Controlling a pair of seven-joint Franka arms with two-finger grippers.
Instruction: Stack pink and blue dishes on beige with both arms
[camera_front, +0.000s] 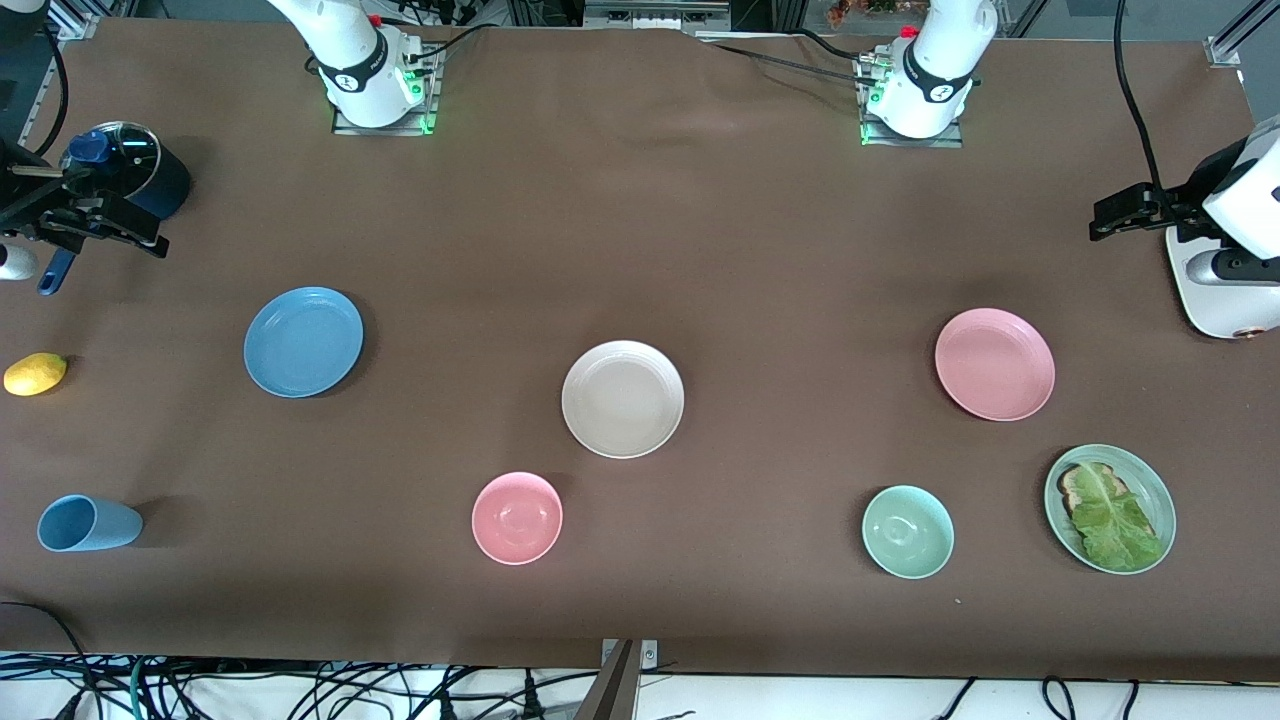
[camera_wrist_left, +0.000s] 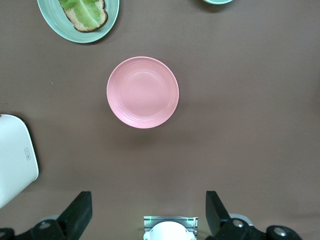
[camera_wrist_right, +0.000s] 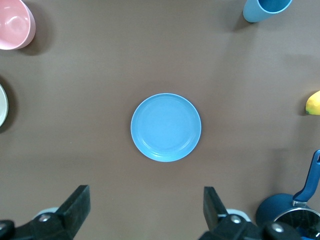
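The beige plate (camera_front: 622, 398) lies in the middle of the table with nothing on it. The blue plate (camera_front: 303, 342) lies toward the right arm's end and shows centred in the right wrist view (camera_wrist_right: 166, 127). The pink plate (camera_front: 994, 364) lies toward the left arm's end and is centred in the left wrist view (camera_wrist_left: 142, 92). My right gripper (camera_wrist_right: 145, 197) (camera_front: 95, 222) hangs high over the table between the blue plate and its arm's base, open and holding nothing. My left gripper (camera_wrist_left: 147, 200) (camera_front: 1140, 212) hangs equally high between the pink plate and its base, also open.
Nearer the front camera stand a pink bowl (camera_front: 517, 517), a green bowl (camera_front: 908, 531), a green plate (camera_front: 1152, 480) with toast and lettuce, and an upright blue cup (camera_front: 88, 523). At the ends are a lemon (camera_front: 35, 374), a dark pot (camera_front: 140, 170) and a white appliance (camera_front: 1225, 300).
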